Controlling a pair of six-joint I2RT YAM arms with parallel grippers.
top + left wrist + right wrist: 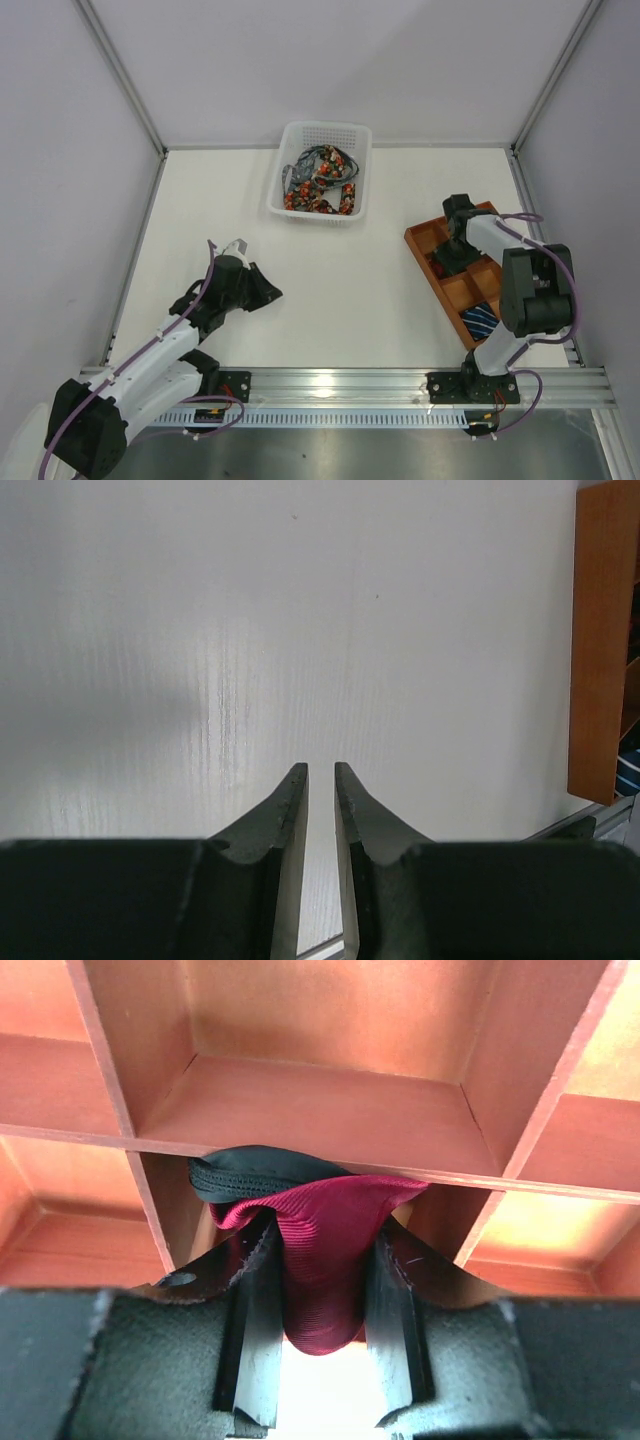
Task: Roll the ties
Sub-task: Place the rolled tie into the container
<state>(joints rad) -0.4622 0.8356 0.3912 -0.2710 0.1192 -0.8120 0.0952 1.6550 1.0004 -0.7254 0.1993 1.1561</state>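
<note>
My right gripper (456, 256) reaches down into the orange-brown gridded tray (418, 241). In the right wrist view it (322, 1242) is shut on a rolled deep red tie (335, 1205) with a black lining edge, held at a compartment divider of the tray (320, 1110). A rolled navy striped tie (481, 320) lies in a near compartment. Several dark floral-dotted ties (322, 180) lie piled in the white basket (292, 135). My left gripper (268, 293) hovers low over bare table, its jaws almost together and empty (321, 772).
The basket stands at the back centre and the tray at the right. The tray's near side (600, 630) shows at the right edge of the left wrist view. Grey walls and metal posts enclose the table; an aluminium rail runs along the near edge.
</note>
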